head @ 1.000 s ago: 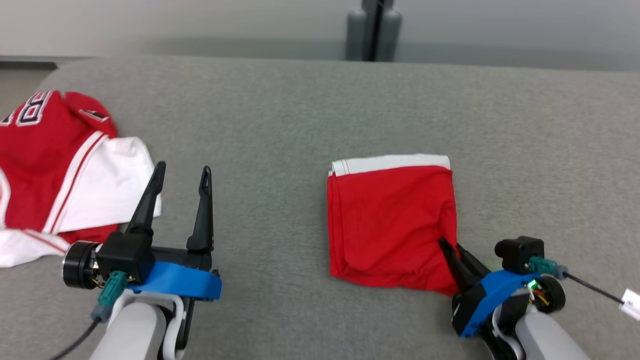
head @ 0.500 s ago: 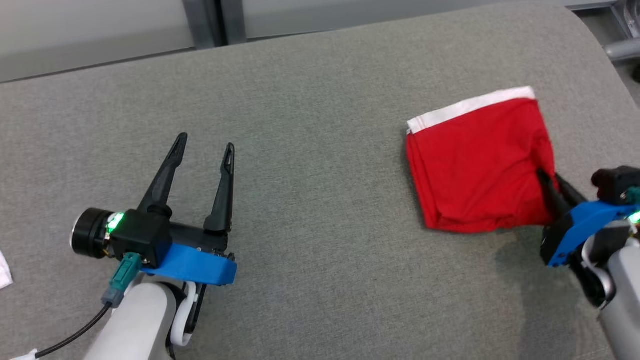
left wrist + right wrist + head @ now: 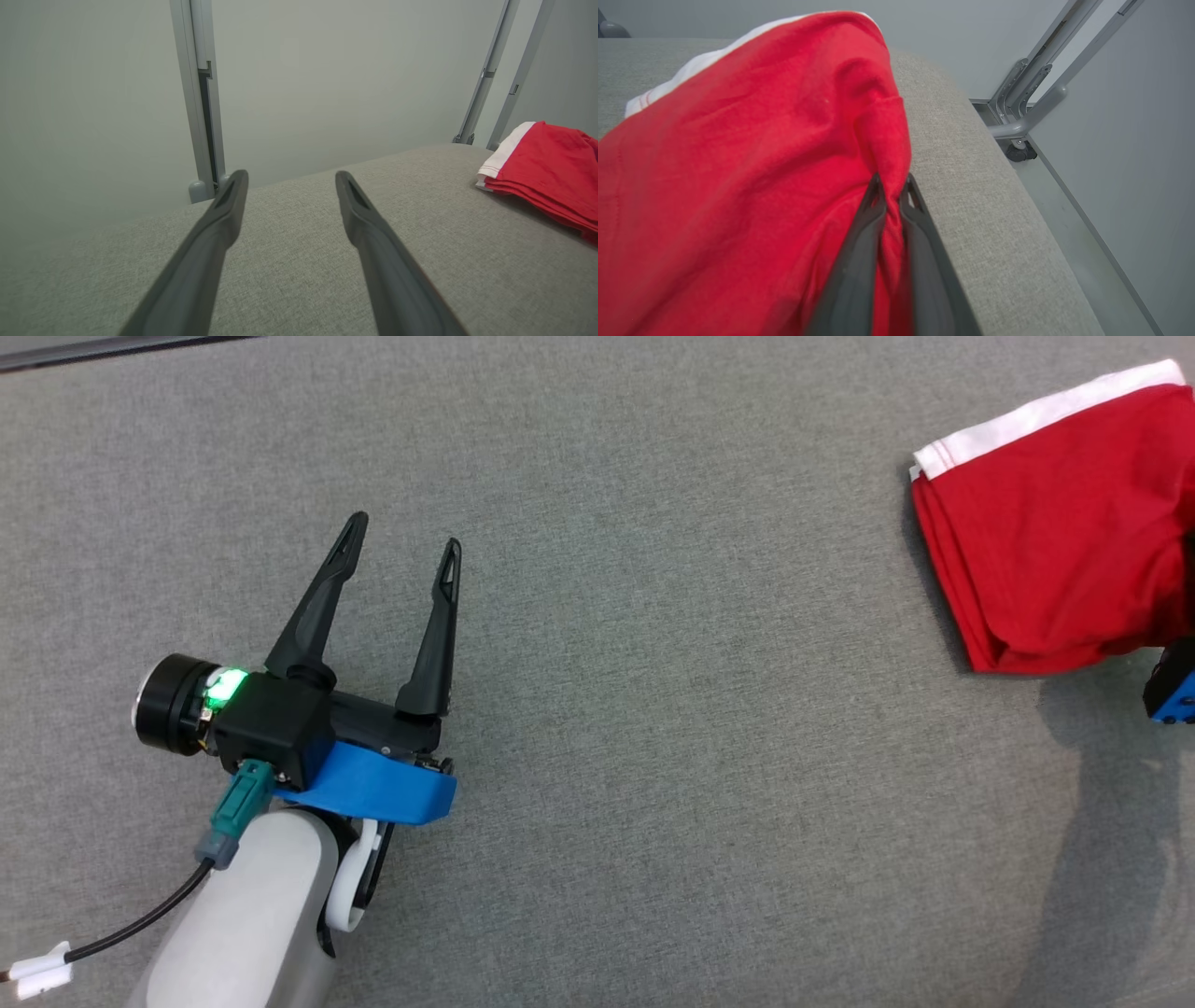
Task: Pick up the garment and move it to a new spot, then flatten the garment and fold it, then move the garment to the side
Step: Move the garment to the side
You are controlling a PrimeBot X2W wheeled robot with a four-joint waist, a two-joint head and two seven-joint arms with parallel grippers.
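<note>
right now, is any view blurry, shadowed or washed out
Head view: sharp and evenly lit, with a soft shadow on the grey fabric surface below the folded red garment. Left wrist view: the left gripper has its jaws soft near the lens; the surface beyond is crisp. Right wrist view: the right gripper blurs toward the bottom edge, garment cloth slightly soft. No glare.
</note>
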